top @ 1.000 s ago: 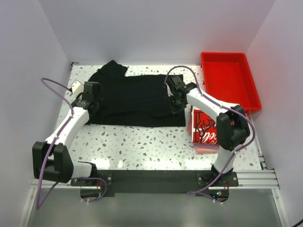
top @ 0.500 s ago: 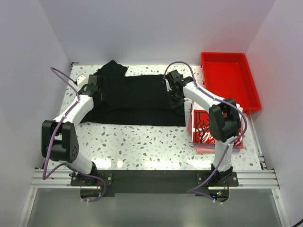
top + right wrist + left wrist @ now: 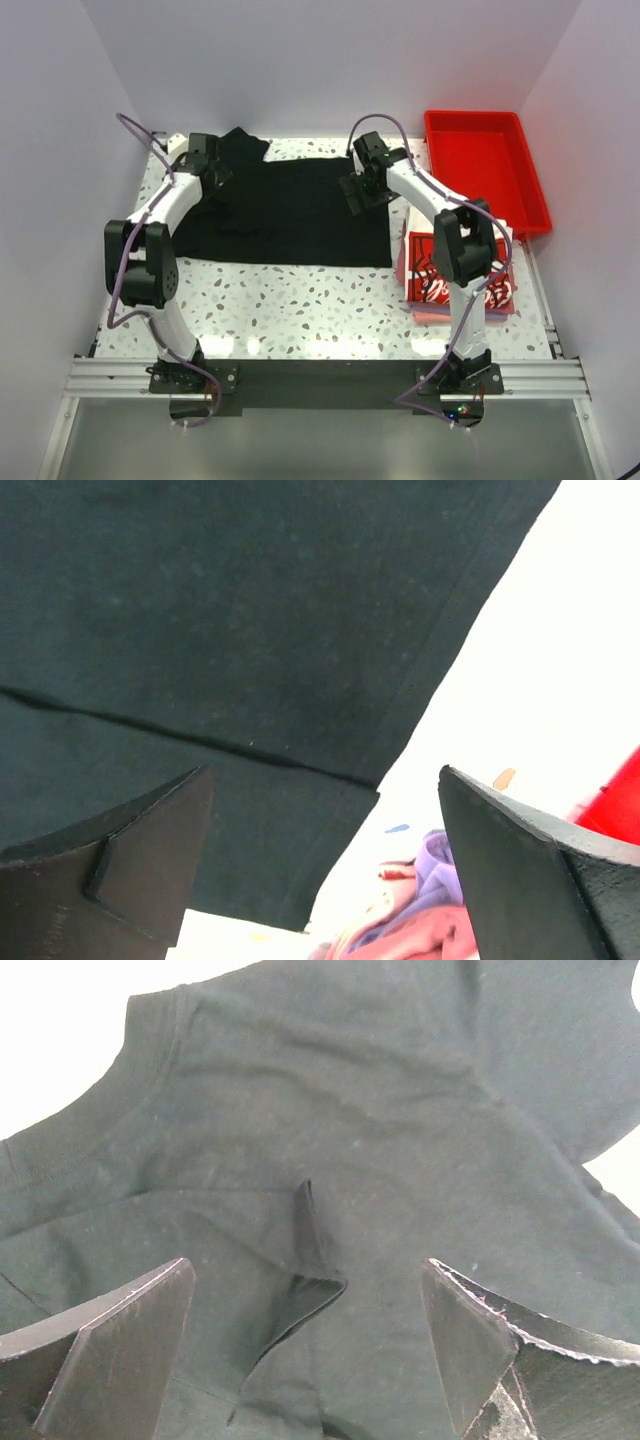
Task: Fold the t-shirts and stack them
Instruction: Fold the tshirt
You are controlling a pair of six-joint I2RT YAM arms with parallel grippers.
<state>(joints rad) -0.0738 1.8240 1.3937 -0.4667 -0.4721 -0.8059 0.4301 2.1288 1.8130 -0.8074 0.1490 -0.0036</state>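
A black t-shirt point(image 3: 285, 215) lies spread across the back half of the table, with one layer folded over another. My left gripper point(image 3: 214, 172) hovers over its far-left part, by the sleeve point(image 3: 240, 143). In the left wrist view the left gripper point(image 3: 310, 1345) is open above a small raised crease point(image 3: 312, 1260) in the cloth and holds nothing. My right gripper point(image 3: 358, 192) is over the shirt's right edge. In the right wrist view the right gripper point(image 3: 325, 865) is open and empty above the hem point(image 3: 420, 695). A folded white t-shirt with a red print point(image 3: 438, 268) tops a pinkish stack point(image 3: 440, 313) at the right.
A red plastic tray point(image 3: 485, 125) stands at the back right, its corner point(image 3: 615, 800) in the right wrist view. Pink and purple cloth point(image 3: 430, 920) lies just past the black shirt's hem. White walls close in the table on three sides.
Both arms moved toward the back of the table, carrying the black shirt's edge with them. Both grippers then went from shut to open and let go of the cloth.
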